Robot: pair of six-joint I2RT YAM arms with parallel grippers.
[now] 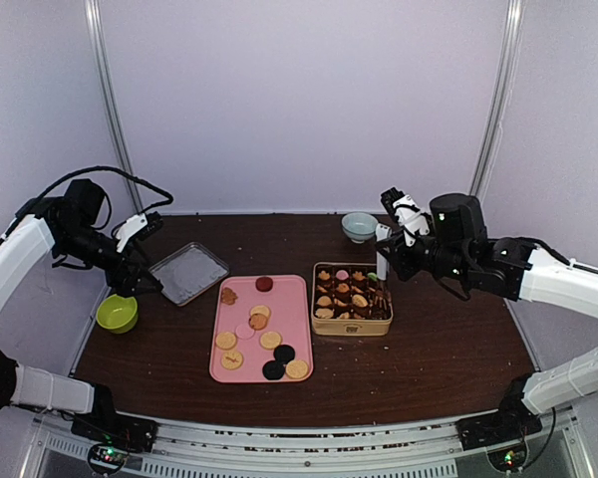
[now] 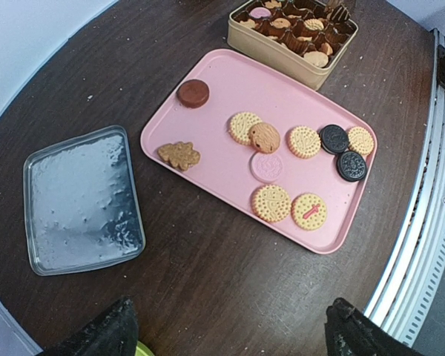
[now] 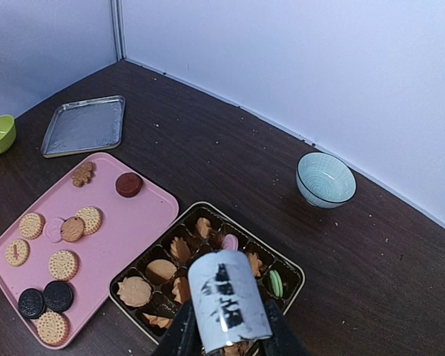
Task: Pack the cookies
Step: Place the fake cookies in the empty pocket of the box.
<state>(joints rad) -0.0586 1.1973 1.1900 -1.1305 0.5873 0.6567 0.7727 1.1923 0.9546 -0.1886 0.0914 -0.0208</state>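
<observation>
Right wrist: right fingers (image 3: 179, 335) tight around white cylinder (image 3: 228, 300) over boxed cookies (image 3: 162, 270); left fingers (image 2: 107, 334) wide.

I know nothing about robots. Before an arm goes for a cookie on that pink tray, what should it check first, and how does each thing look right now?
1. The left claw is open and empty: ok.
2. The cookies lie loose on the pink tray, ready to take: ok.
3. The tin is open on top: ok.
4. A free slot is left in the tin: cannot tell, it looks nearly full.
5. The right claw is free to help: not ok, it grips a white cylinder close by the tin.
</observation>
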